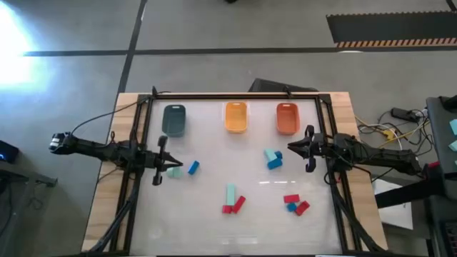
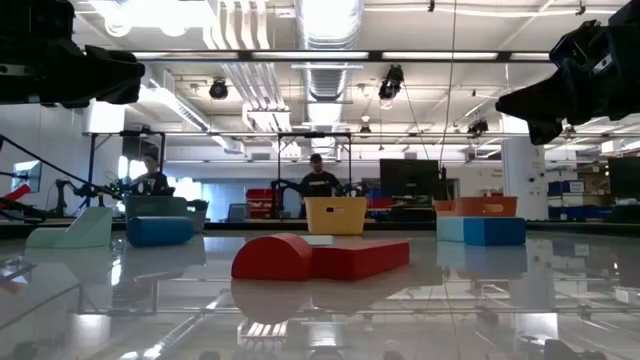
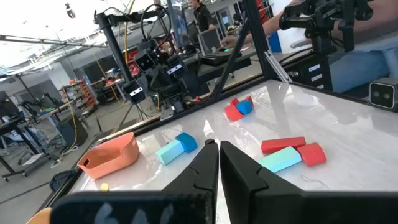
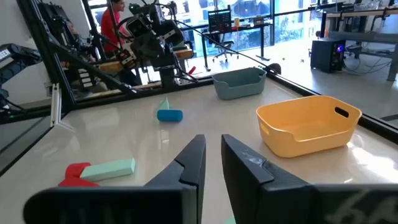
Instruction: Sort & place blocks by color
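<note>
Small blocks lie scattered on the glossy table. A mint block [image 1: 173,172] and a blue one [image 1: 193,167] lie just ahead of my left gripper [image 1: 160,161], which hovers at the table's left with fingers shut [image 3: 219,152]. A mint-and-blue pair [image 1: 272,158] lies left of my right gripper [image 1: 291,148], which hovers at the table's right with a narrow gap between its fingers [image 4: 213,148]. A mint bar [image 1: 230,193] with red blocks [image 1: 233,207] rests near the middle. A red-and-blue cluster [image 1: 295,204] lies toward the near right.
Three trays stand in a row along the far side: dark teal [image 1: 173,120], yellow-orange [image 1: 236,116], orange-red [image 1: 287,118]. A black frame [image 1: 235,95] borders the table. People are in the room beyond [image 2: 318,180]. Bare table lies at the near edge [image 1: 178,228].
</note>
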